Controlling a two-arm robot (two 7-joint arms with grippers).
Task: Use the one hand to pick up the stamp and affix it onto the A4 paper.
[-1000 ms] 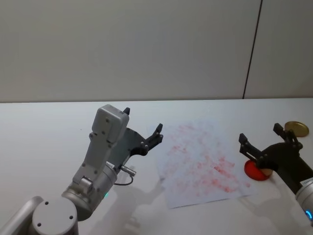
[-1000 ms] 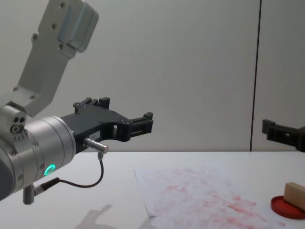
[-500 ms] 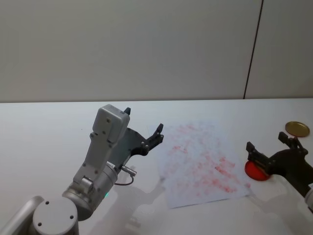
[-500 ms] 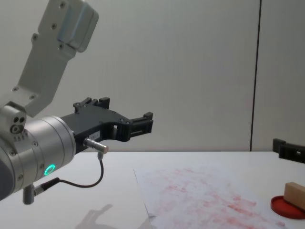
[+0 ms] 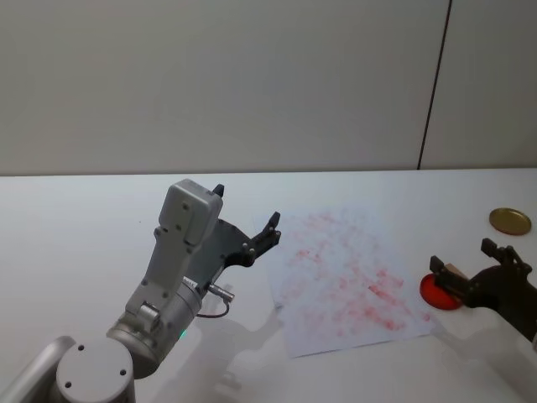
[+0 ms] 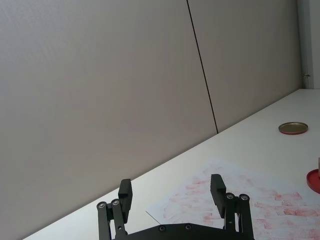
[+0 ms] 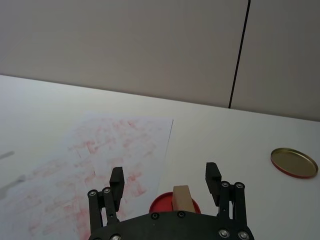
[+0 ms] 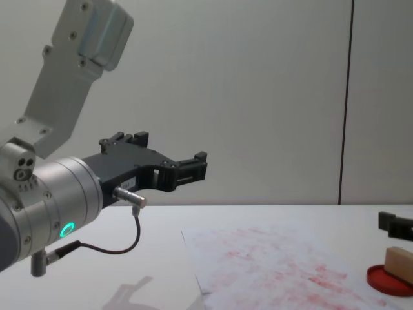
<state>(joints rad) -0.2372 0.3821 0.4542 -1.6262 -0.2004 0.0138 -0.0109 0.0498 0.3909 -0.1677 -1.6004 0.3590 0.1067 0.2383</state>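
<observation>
Beside the right edge of one A4 paper (image 5: 344, 277), one stamp (image 7: 182, 198) is set on one ink pad (image 7: 160, 204).
Right gripper (image 7: 165, 176) is held spread just above it; left gripper (image 5: 246, 207), also spread, is raised over bare table (image 5: 84, 218).

The A4 paper (image 5: 348, 281) lies mid-table (image 5: 84, 218). The ink pad (image 5: 436, 294) sits just beside its near right edge, with the stamp (image 5: 454, 272) on it. The round lid (image 5: 510, 221) lies farther right and back. The right gripper (image 5: 463, 256) hangs by the stamp, and the left gripper (image 5: 245, 206) is left of the paper.
</observation>
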